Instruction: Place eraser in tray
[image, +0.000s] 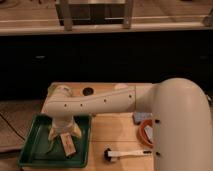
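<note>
Gripper (63, 134) is over the tray (30, 150), jaws pointing down and spread w/ the eraser (67, 144) lying between/below the tips on the tray floor; can't tell if contact remains. Eraser: small flat tan block, judged light, stiff, slightly grippy, best taken across its narrow sides. Tray is smooth green plastic, raised rim, rounded corners, on a pale wood bench (112, 137).

Dim warm light, light wooden table (115, 135) (pale grain), dark cabinet fronts (105, 57) behind, countertop ledge (100, 27)
</note>
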